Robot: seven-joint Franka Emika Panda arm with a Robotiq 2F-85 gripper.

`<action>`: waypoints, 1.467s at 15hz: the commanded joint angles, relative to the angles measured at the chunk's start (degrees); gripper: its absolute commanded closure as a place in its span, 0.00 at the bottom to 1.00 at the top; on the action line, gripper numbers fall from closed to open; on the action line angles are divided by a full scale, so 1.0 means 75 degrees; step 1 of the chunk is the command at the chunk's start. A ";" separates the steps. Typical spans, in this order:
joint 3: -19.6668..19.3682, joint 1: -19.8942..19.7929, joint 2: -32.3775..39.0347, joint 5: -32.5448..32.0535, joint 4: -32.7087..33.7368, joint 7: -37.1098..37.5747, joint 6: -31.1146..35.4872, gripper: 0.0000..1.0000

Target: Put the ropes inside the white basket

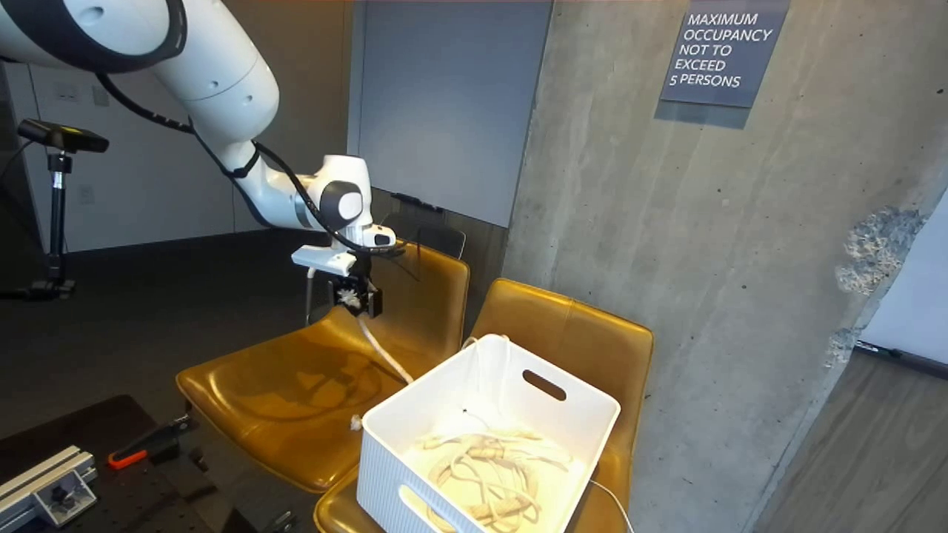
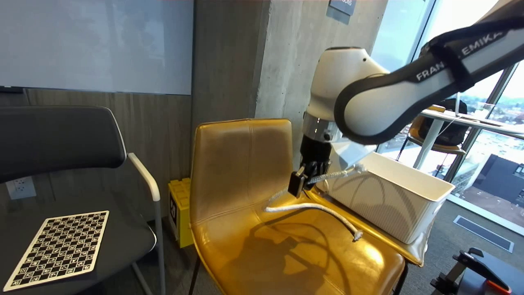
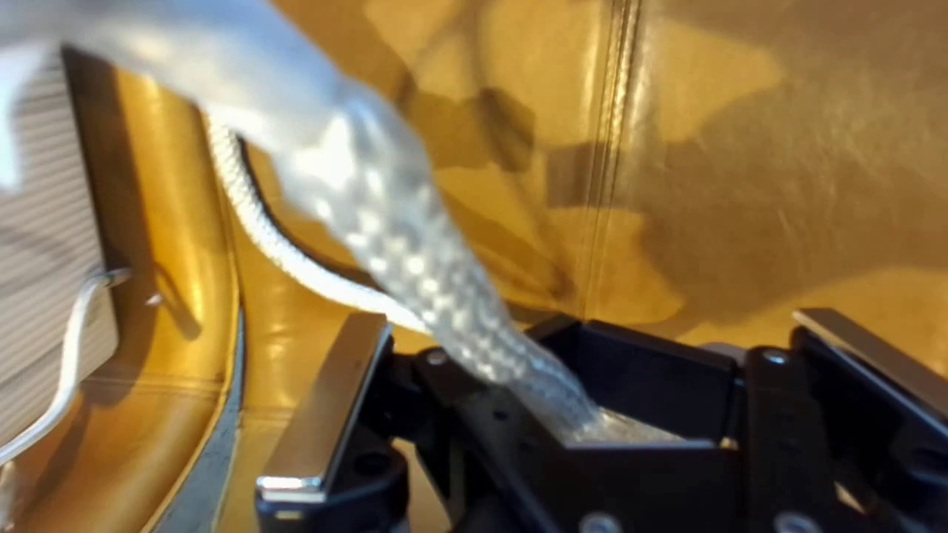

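The white basket (image 1: 392,481) stands on a tan chair; its side shows in the wrist view (image 3: 44,244). A tangle of cream ropes (image 1: 495,509) lies on its floor. A thicker white rope (image 2: 319,207) runs from my gripper (image 2: 309,182) down to the neighbouring seat, with its frayed lower end there. Its upper frayed end sticks out of the gripper beside the wrist camera. My gripper is shut on the rope. The rope (image 3: 437,281) runs into the middle of the gripper.
The tan chair (image 2: 241,164) under the gripper adjoins the basket's chair. A grey chair (image 2: 61,139) bears a checkered board (image 2: 61,246). A concrete wall (image 1: 711,259) stands behind the chairs. A dark table (image 1: 89,429) with tools is at the front corner.
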 commanded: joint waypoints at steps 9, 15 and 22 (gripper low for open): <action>-0.0010 -0.1042 -0.0800 0.0366 0.0385 -0.0310 -0.0911 1.00; -0.0418 -0.2133 -0.1567 0.0526 0.0732 -0.0626 -0.1187 1.00; -0.0667 -0.3043 -0.2203 0.0897 0.1542 -0.1072 -0.1890 1.00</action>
